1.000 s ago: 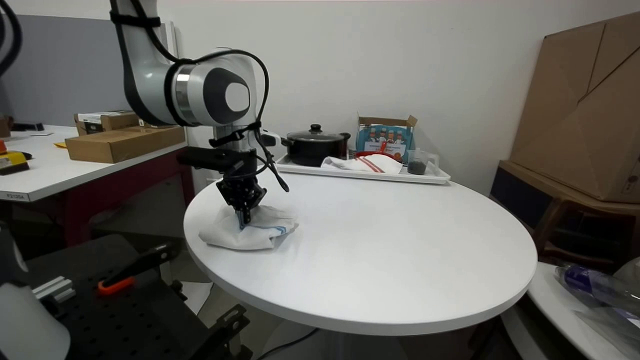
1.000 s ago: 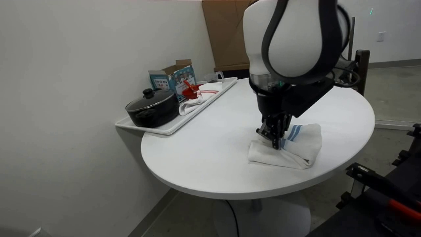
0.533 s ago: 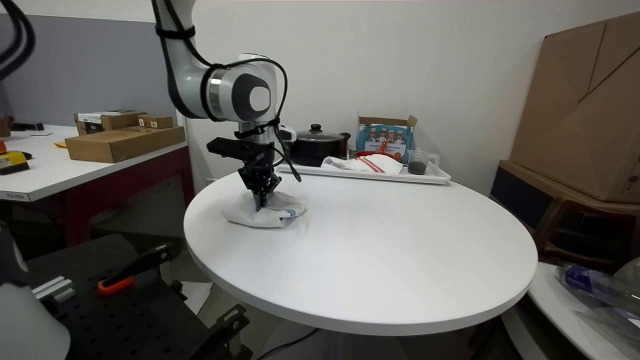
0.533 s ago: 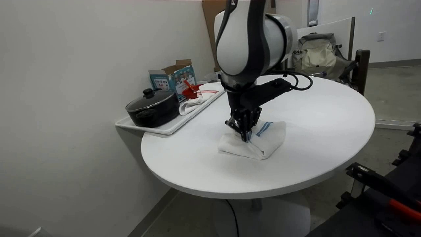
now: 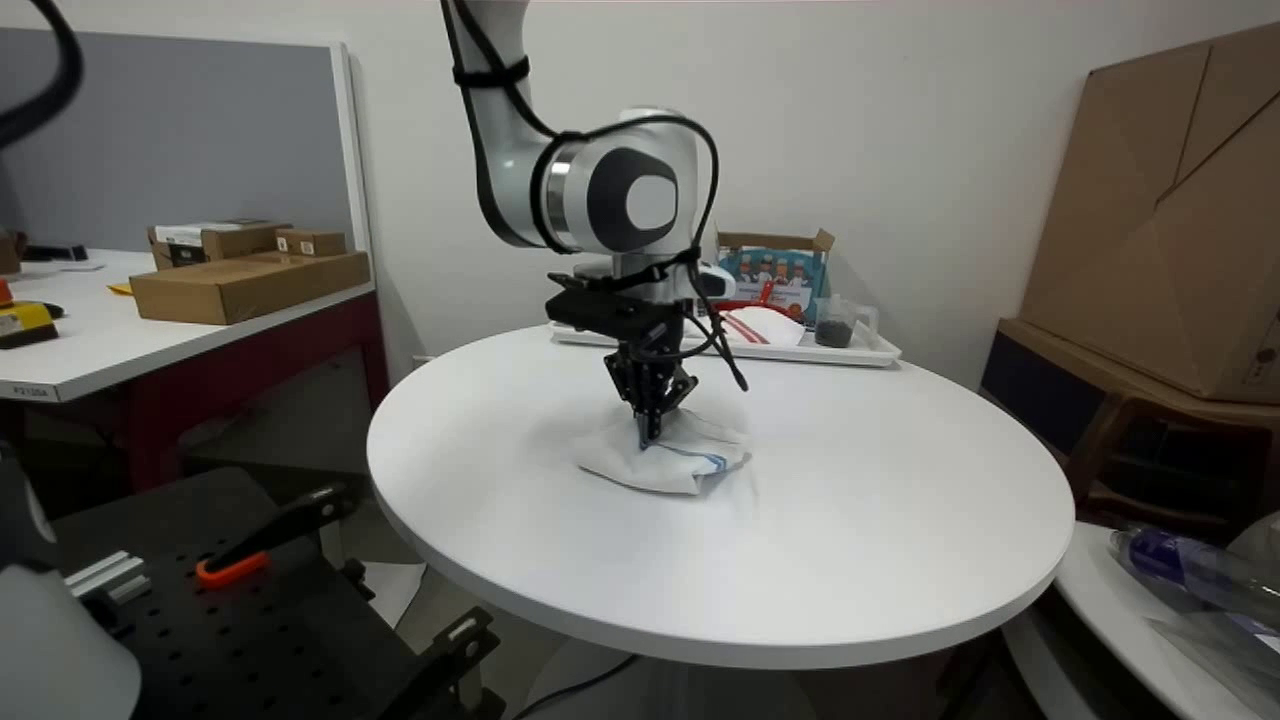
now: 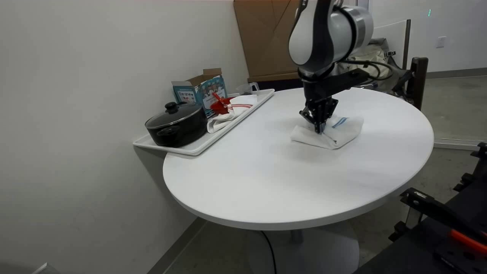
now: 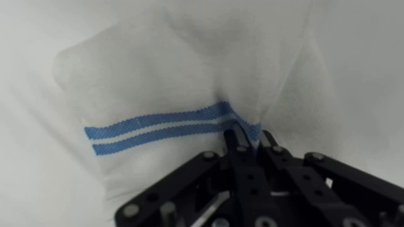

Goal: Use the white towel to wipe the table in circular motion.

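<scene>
The white towel with blue stripes [image 7: 142, 78] lies folded and bunched on the round white table [image 5: 850, 540]. In both exterior views it is left of the middle or toward the far part of the top [image 5: 640, 472] [image 6: 346, 131]. My gripper [image 7: 249, 135] points down and is shut on a raised fold at the blue stripes. The gripper also shows in both exterior views [image 5: 648, 435] [image 6: 319, 130], its fingertips low at the towel. The towel's underside and the pinched cloth between the fingers are hidden.
A white tray [image 6: 215, 136] at the wall edge holds a black lidded pot [image 6: 177, 127], a blue box [image 6: 213, 91], a red item [image 6: 220, 106], a red-striped towel [image 6: 243, 102] and a clear cup [image 5: 835, 325]. A black perforated platform [image 5: 250, 640] stands beside the table.
The gripper, shut on the towel, has slid it in a curve over the table: first toward the tray side, then across toward the table's middle, away from the platform.
</scene>
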